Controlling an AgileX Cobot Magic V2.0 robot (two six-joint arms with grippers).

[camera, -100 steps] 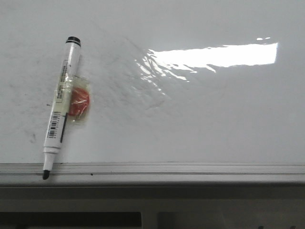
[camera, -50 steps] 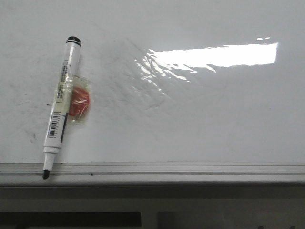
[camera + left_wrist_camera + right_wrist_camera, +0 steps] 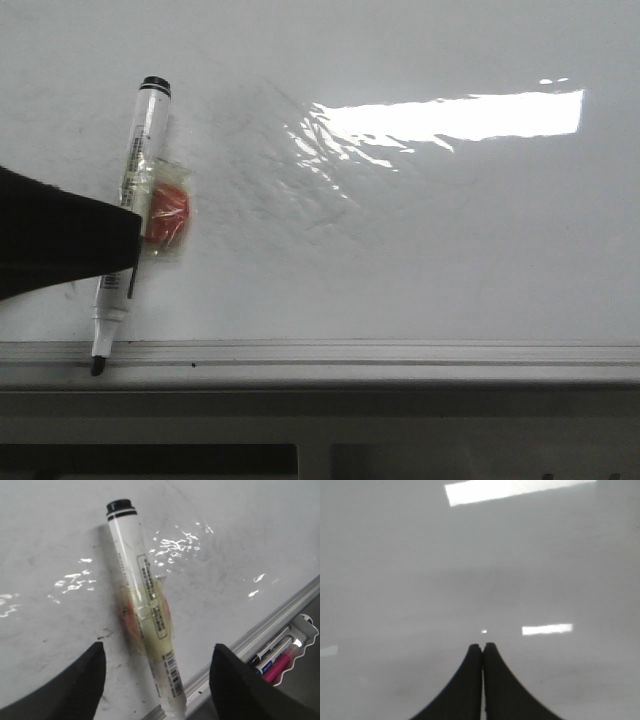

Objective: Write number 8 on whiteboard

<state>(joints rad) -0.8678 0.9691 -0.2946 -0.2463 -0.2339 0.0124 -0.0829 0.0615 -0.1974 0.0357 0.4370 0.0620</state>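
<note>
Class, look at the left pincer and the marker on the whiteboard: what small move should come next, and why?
Probably lower the left pincer and shut it on the marker. Its fingers stand open on either side of the barrel, not yet touching, and the whiteboard shows no written figure yet. The marker's cap looks already off.

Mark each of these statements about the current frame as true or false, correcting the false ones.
1. The marker lies on the whiteboard with its tip toward the grey ledge. True.
2. The left hand is shut on the marker. False: its fingers stand apart on either side of the marker, open.
3. The right hand has its fingers pressed together. True.
4. A finished 8 is drawn on the board. False: no drawn figure shows, only faint smudges.
5. Something red is taped to the marker's barrel. True.
</note>
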